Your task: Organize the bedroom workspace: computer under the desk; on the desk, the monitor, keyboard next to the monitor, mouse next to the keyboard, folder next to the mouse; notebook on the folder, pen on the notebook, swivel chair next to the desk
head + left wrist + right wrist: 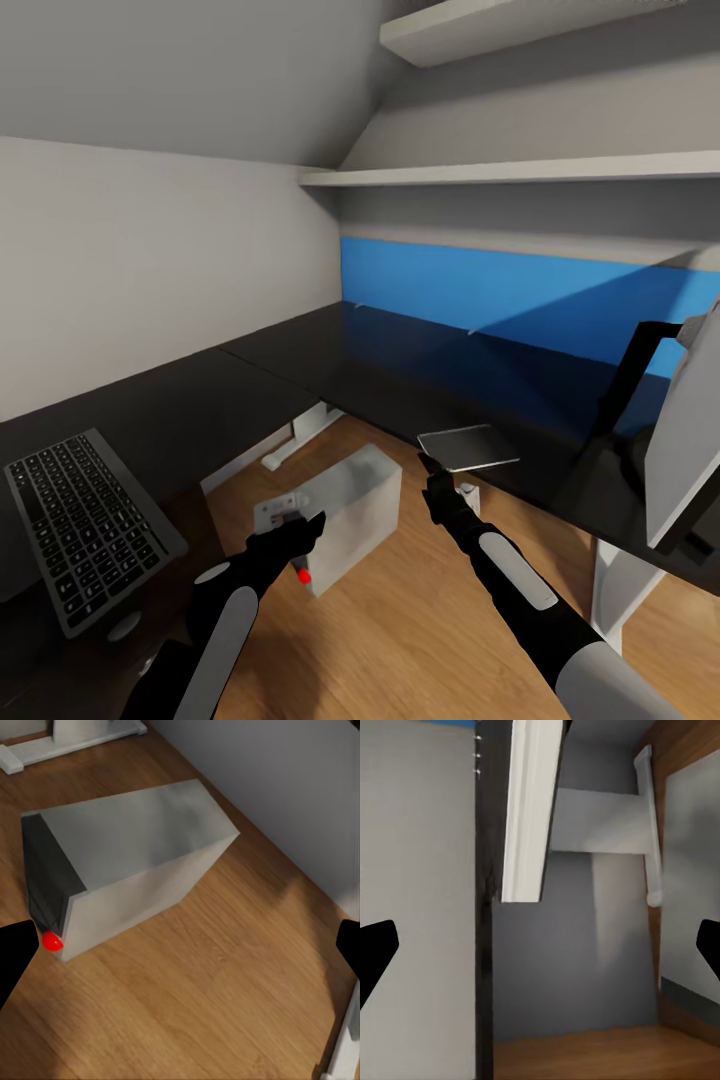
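The grey computer tower (345,505) stands upright on the wood floor in front of the black desk (330,365); a red light (51,940) glows at its dark front end. My left gripper (308,530) hovers open just above that end, its fingers spread wide (180,949). The keyboard (85,530) lies on the desk's left wing, with a small grey oval, probably the mouse (125,625), at its near corner. A thin grey flat item (468,447), folder or notebook, overhangs the desk's front edge. My right gripper (432,468) is open right below its near corner. The monitor (690,450) stands at the right.
White desk legs (300,435) stand on the floor behind the tower, and another leg (610,590) stands at the right. A blue panel (520,295) backs the desk, with white shelves (520,170) above. Open wood floor lies between my arms.
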Motion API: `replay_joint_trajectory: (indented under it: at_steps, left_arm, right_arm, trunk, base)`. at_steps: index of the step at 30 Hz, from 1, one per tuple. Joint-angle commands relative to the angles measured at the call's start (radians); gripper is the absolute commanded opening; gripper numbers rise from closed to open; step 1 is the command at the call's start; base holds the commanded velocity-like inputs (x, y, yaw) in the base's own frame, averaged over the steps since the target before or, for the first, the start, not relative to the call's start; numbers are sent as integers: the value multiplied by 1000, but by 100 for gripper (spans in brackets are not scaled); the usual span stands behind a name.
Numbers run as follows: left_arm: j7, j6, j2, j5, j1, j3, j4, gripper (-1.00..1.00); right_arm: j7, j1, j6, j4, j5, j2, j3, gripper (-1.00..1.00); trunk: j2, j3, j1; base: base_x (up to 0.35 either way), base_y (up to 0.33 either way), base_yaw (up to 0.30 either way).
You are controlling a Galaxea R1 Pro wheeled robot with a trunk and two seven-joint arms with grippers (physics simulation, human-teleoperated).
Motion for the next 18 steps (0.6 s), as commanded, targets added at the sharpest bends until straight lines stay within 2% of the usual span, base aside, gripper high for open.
replay_joint_trajectory:
  at_steps: [1, 15, 18]
  left_arm:
    - [10, 2, 0, 11, -1, -1, -1, 100]
    - [9, 2, 0, 10, -1, -1, -1, 100]
    - [9, 2, 0, 11, -1, -1, -1, 100]
  right_arm:
    - [4, -1, -1, 0, -11, -1, 3, 100]
    - [4, -1, -1, 0, -10, -3, 2, 100]
    - [4, -1, -2, 1, -9, -4, 1, 100]
  trunk:
    - [7, 2, -4]
    - [105, 46, -58]
    - [105, 46, -58]
  base:
    - [0, 0, 0]
    - [0, 0, 0]
    - [0, 0, 0]
